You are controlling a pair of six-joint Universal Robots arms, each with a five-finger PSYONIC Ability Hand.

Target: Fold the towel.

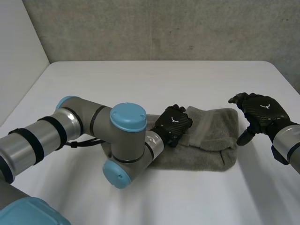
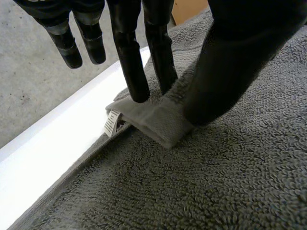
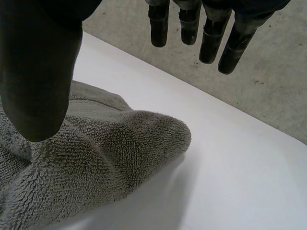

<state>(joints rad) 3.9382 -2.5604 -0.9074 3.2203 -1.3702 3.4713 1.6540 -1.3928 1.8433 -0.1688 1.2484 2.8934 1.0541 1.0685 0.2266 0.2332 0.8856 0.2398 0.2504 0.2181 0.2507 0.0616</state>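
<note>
A grey towel [image 1: 213, 136] lies folded on the white table [image 1: 140, 79], right of the middle. My left hand [image 1: 173, 124] rests on its middle. In the left wrist view, the fingers [image 2: 144, 62] and thumb [image 2: 235, 57] pinch a small raised corner of the towel [image 2: 160, 122], with a white label tucked beside it. My right hand [image 1: 260, 112] hovers just past the towel's right end, fingers relaxed and apart from the thumb, holding nothing. In the right wrist view, the rounded towel end [image 3: 105, 153] lies below that hand's thumb [image 3: 38, 72].
A grey concrete wall [image 1: 164, 28] rises behind the table's far edge. My left arm [image 1: 93, 136] bends across the table's front left. Bare white tabletop lies behind and in front of the towel.
</note>
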